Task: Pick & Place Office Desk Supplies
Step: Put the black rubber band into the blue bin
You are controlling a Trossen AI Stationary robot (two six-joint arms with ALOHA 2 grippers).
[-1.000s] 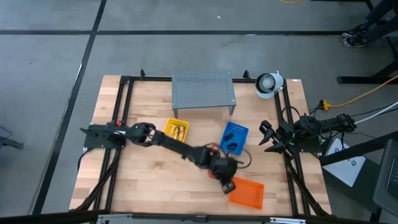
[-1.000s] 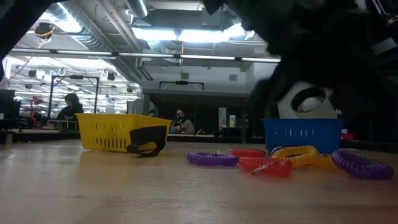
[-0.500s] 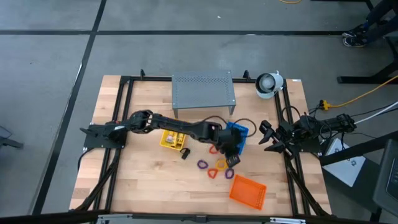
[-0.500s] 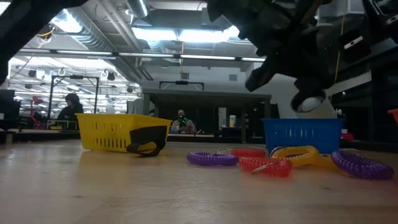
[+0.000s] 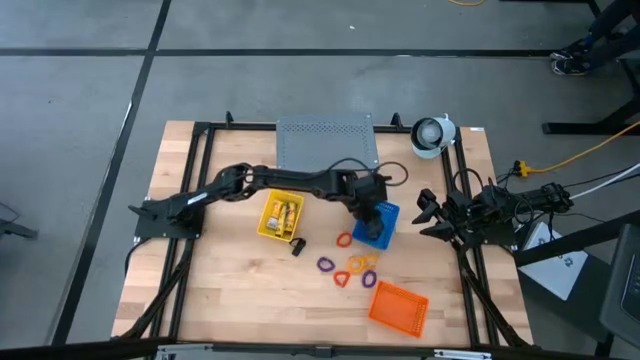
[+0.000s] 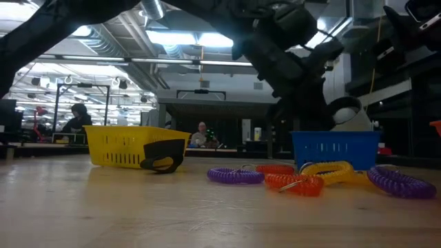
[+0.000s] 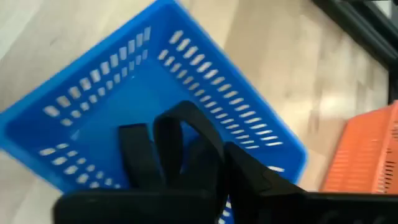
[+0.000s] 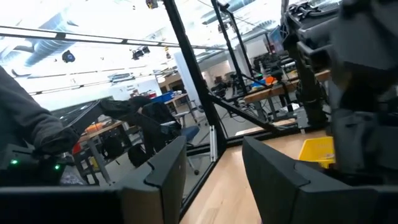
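My left gripper [image 5: 372, 220] hangs over the blue tray [image 5: 386, 212], shut on a small black clip [image 7: 180, 134]; the wrist view shows the tray's blue floor [image 7: 106, 130] right behind the clip. Another black clip [image 5: 297, 246] lies on the table beside the yellow tray [image 5: 280, 215], which holds yellow-and-white packets. Purple, orange, yellow and red loops [image 5: 352, 265] lie flat on the wood between the blue tray and the orange tray [image 5: 398, 307]. My right gripper [image 8: 211, 168] waits open at the table's right edge [image 5: 432, 215]. My left gripper has the black clip [image 7: 186, 155] between its two fingers, which slant down from the table's left. My fingers cover the part they hold. The clip sticks out ahead of the fingertips, lifted clear above the blue tray's inside.
A grey perforated metal stand [image 5: 327, 143] sits at the table's far edge, and a white round device [image 5: 432, 135] at the far right corner. Black frame rails [image 5: 190, 200] run along both sides. Bare wood lies at the near left.
My left gripper has swung from beside the orange tray at the near edge toward the far edge, and now hangs over the blue tray. The loops that the arm covered have come into view.
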